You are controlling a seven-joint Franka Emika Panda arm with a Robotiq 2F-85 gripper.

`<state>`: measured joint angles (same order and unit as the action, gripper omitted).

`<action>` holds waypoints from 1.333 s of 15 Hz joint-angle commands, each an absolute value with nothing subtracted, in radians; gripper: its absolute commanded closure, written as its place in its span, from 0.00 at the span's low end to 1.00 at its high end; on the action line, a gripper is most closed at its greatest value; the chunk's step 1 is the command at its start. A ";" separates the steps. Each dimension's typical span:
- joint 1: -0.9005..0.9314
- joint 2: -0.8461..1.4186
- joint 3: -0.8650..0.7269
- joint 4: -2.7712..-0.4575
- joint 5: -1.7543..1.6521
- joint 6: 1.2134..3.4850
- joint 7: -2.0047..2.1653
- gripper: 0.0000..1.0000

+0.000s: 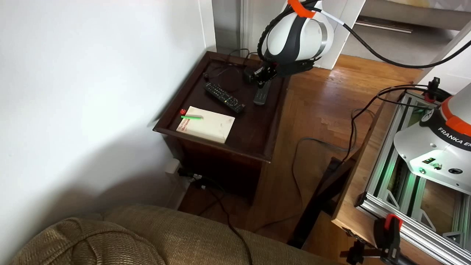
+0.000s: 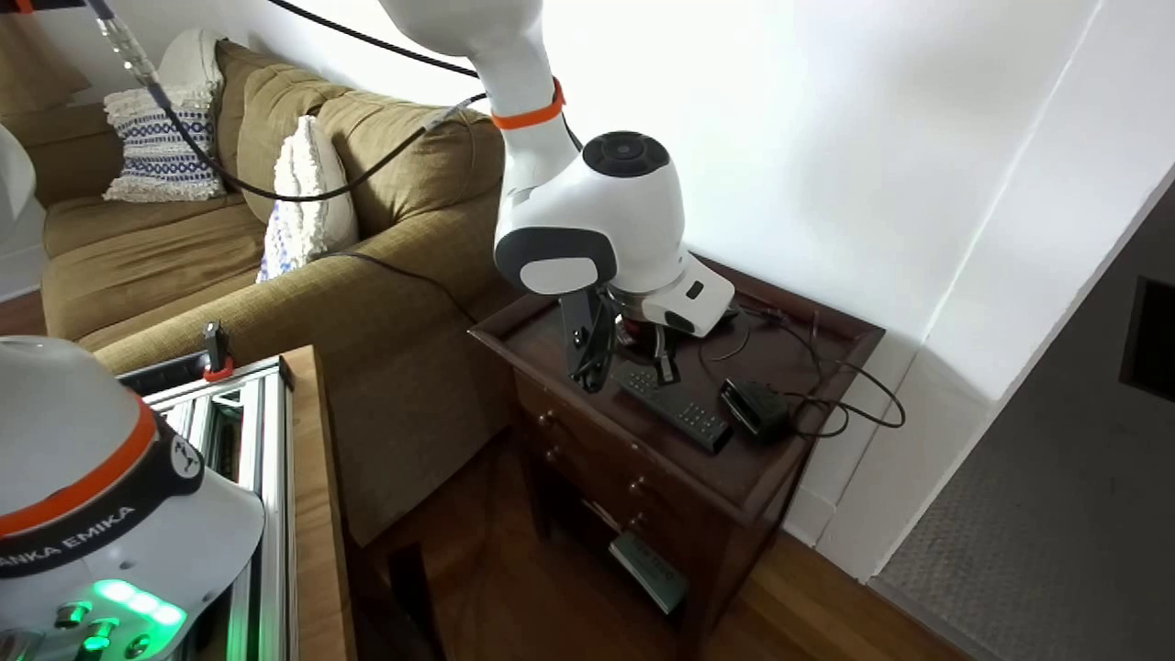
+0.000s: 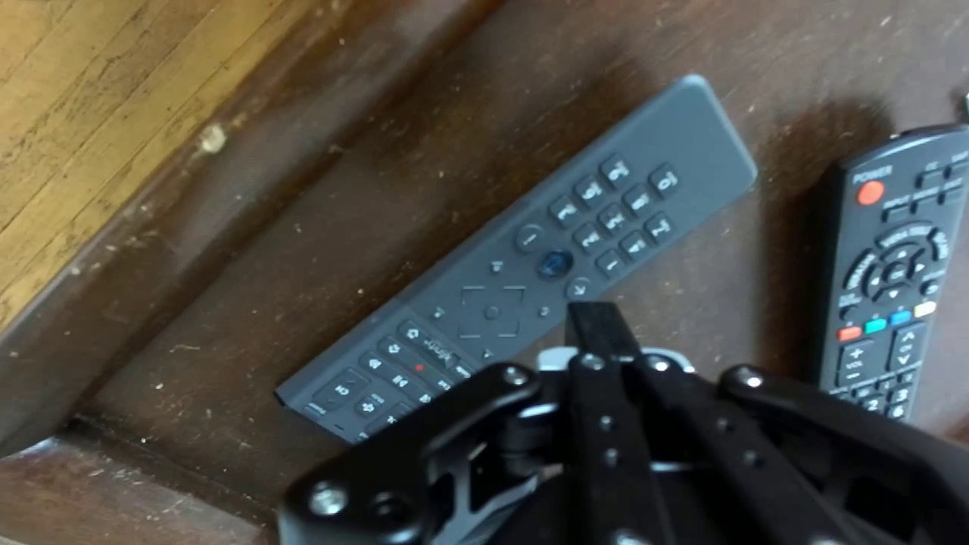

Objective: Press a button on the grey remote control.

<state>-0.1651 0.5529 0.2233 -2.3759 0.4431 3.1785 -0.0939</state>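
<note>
The grey remote control (image 3: 492,303) lies on the dark wooden side table, slanted across the wrist view, with its buttons up. It also shows in both exterior views (image 1: 261,96) (image 2: 677,407). My gripper (image 3: 594,310) is shut and empty, its tips pressed together. In the wrist view the tips appear at the remote's long edge, near a round arrow button. Whether they touch the remote or hang above it I cannot tell. The gripper's body hides part of the remote's lower end. In the exterior views the gripper (image 1: 262,82) (image 2: 666,372) is over the far part of the table, close to the remote.
A blacker remote (image 3: 882,280) lies beside the grey one, also visible in an exterior view (image 1: 223,97). A pale booklet (image 1: 211,127) with a green pen (image 1: 192,117) lies on the table (image 1: 254,136). A black box (image 2: 757,410) with cables stands near the grey remote.
</note>
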 commanded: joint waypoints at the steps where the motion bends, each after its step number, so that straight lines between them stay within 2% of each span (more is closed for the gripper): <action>1: -0.174 0.581 0.230 -2.357 0.441 3.189 -0.099 1.00; 20: -0.181 0.631 0.245 -2.342 0.437 3.249 -0.105 1.00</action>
<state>-0.1659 0.6019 0.2351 -2.3536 0.4431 3.2143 -0.0939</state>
